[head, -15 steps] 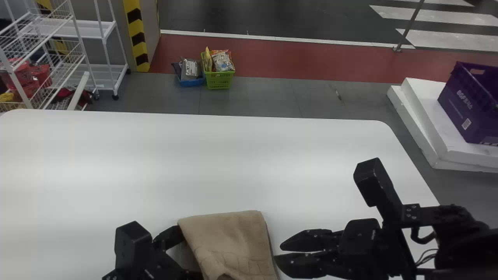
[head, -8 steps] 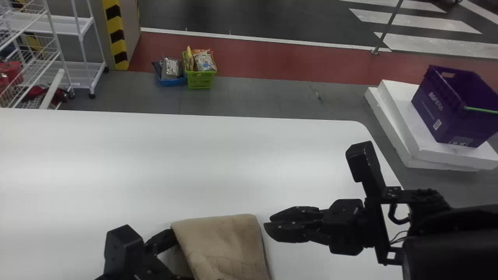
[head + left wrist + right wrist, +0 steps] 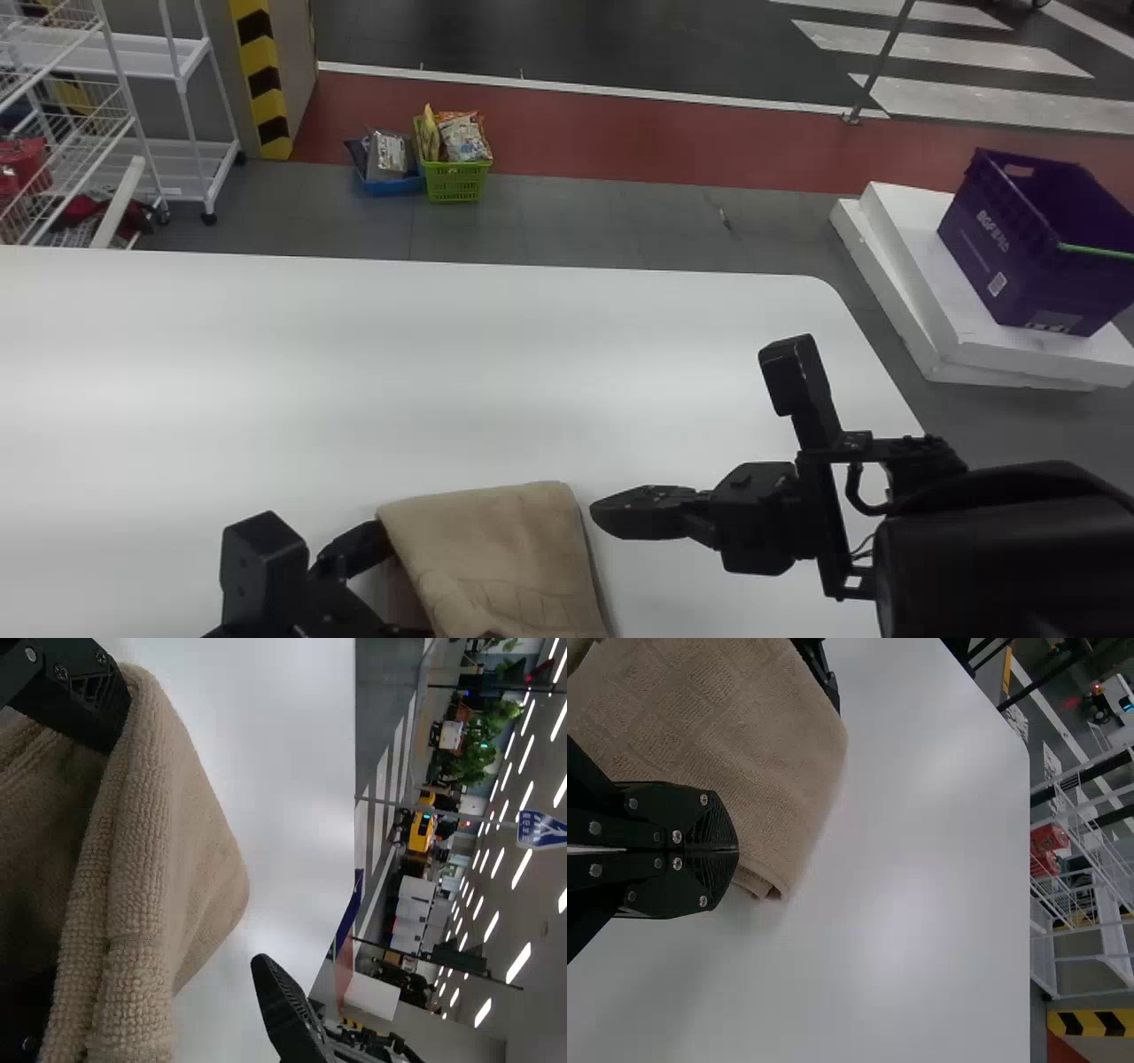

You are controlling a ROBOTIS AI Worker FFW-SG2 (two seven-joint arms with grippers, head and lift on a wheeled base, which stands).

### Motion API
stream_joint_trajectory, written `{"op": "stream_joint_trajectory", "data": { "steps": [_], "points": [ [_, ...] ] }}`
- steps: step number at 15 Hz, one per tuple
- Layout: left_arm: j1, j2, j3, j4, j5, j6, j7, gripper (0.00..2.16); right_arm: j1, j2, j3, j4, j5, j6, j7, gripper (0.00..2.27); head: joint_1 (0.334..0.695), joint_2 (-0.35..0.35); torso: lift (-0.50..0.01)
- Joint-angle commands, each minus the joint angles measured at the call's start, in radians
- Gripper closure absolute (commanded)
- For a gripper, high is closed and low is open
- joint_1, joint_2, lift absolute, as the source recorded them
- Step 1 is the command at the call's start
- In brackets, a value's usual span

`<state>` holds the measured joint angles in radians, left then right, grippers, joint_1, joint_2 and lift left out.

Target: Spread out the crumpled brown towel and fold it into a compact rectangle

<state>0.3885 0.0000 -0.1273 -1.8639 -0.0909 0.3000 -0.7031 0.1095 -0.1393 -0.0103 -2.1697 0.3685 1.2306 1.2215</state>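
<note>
On the table (image 3: 354, 372), the brown towel (image 3: 509, 549) (nubby stuff) lies folded over.

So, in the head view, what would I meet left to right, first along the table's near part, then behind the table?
Near: left gripper, brown towel, right gripper. Behind: white rack, striped pillar, blue tray, green basket, thin pole, purple crate.

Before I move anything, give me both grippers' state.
Left gripper: open, fingers spread at the towel's edge.
Right gripper: closed, empty, beside the towel.
</note>
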Motion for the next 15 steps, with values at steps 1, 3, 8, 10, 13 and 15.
{"op": "stream_joint_trajectory", "data": {
  "steps": [1,3,8,10,13,15],
  "points": [
    [0.004,-0.003,0.0,0.0,0.0,0.0,-0.001,0.13,-0.016,0.014,0.016,0.045,-0.003,-0.004,-0.017,1.54,0.695,-0.175,-0.127],
    [0.012,-0.003,0.005,-0.005,0.0,-0.003,-0.004,0.13,-0.024,0.024,0.035,0.094,-0.002,-0.016,-0.039,1.54,0.695,-0.169,-0.127],
    [0.021,-0.003,0.012,-0.006,0.0,-0.009,-0.006,0.13,-0.027,0.024,0.055,0.123,0.001,-0.035,-0.057,1.54,0.695,-0.141,-0.127],
    [0.021,-0.003,0.012,-0.006,0.0,-0.009,-0.006,0.13,-0.027,0.024,0.056,0.128,0.015,-0.035,-0.062,1.54,0.695,-0.139,-0.127],
    [0.023,-0.003,0.017,-0.006,0.002,-0.012,-0.006,0.12,-0.037,0.023,0.062,0.159,0.02,-0.041,-0.073,1.54,0.695,-0.143,-0.127],
    [0.029,-0.003,0.037,-0.006,0.002,-0.043,-0.006,0.12,-0.041,0.023,0.064,0.172,0.024,-0.065,-0.082,1.54,0.695,-0.145,-0.127]
  ]
}}
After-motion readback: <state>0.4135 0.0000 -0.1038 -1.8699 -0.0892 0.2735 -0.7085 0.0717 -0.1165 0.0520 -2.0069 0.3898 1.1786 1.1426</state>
